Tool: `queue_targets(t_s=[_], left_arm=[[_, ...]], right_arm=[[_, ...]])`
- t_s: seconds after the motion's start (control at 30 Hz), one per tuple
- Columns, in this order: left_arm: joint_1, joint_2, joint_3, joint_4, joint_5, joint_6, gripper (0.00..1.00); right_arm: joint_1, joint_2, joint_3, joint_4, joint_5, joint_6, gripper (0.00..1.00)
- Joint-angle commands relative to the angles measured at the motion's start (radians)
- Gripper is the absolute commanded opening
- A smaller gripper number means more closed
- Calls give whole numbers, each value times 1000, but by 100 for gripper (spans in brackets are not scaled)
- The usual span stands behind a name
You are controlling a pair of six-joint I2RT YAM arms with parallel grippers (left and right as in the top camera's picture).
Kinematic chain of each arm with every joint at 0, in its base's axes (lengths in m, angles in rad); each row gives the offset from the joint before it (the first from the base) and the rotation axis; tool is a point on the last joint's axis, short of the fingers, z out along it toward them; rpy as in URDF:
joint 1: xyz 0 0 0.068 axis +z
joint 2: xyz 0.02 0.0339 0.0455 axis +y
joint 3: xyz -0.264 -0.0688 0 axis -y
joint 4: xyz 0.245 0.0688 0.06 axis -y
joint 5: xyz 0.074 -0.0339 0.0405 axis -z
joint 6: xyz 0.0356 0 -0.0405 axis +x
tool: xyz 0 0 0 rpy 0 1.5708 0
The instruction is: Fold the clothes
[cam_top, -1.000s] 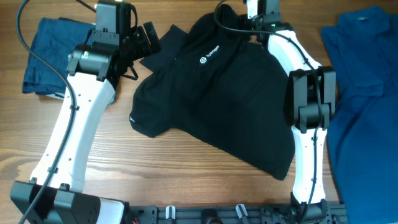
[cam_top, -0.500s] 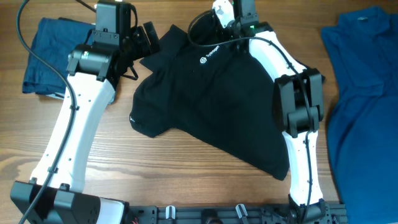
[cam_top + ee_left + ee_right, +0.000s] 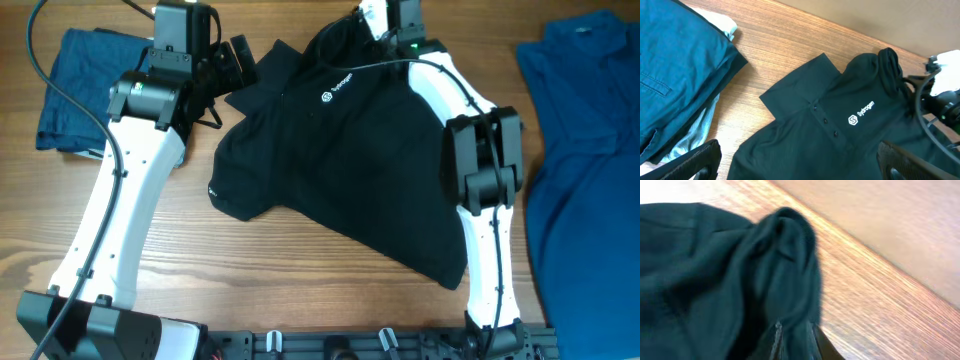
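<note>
Closest to the arms' bases, the black T-shirt (image 3: 350, 170) is lying rumpled across the middle of the wooden table (image 3: 300, 290), its white logo (image 3: 327, 97) facing up. A bright blue shirt (image 3: 590, 150) is lying along the right side. Further back, the left gripper (image 3: 228, 75) is hovering just beside the T-shirt's left edge, jaws wide and holding nothing, near the folded navy garments (image 3: 75, 90). At the far edge, the right gripper (image 3: 796, 339) is pinching a bunched fold of the T-shirt, jaws narrow.
</note>
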Motion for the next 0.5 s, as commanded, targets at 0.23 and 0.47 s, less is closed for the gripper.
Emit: queue_targets(t_s=[0.23,0.47], left_arm=[[6,2,-4,2,5,-2,100],[6,2,-4,2,5,-2,100]], right_arm=[[-60,-18,102,-188,-83,143,30],[-60,9,90,-256,-174,129,32]])
